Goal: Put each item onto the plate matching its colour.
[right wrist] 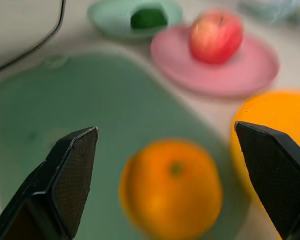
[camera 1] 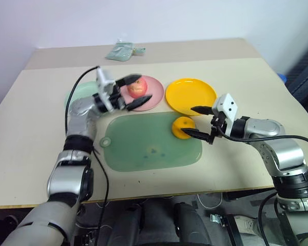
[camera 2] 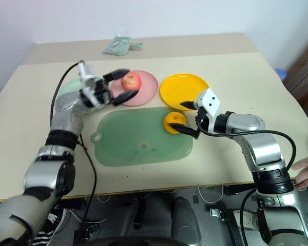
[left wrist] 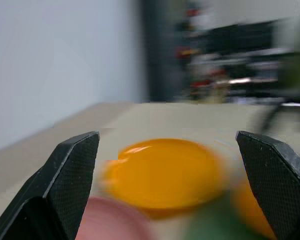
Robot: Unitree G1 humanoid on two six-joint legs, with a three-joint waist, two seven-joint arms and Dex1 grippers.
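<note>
Three plates sit in a row toward the far side of the table (camera 1: 31, 133): mint green plate (right wrist: 110, 22), pink plate (camera 2: 146, 92), yellow-orange plate (camera 1: 192, 97). Pink-red apple (camera 2: 131, 81) rests on the pink plate. Dark green round fruit (right wrist: 148, 17) lies on the mint green plate, seen in the right wrist view. Orange (camera 1: 183, 127) lies at the right far corner of the translucent green mat (camera 1: 149, 148), just beside the yellow-orange plate, not on it. That plate has nothing on it.

Left gripper (camera 1: 135, 90) is over the pink plate, jaws spread wide above the apple, nothing held. Right gripper (camera 1: 193, 121) is low at the orange, jaws released and wide apart, one finger on the plate side, one on the near side, orange between them, not grasped.

Pale green packet (camera 1: 122, 51) lies at the far edge of the table. A person's hand (camera 2: 307, 173) shows at the right edge, by the table's near corner.
</note>
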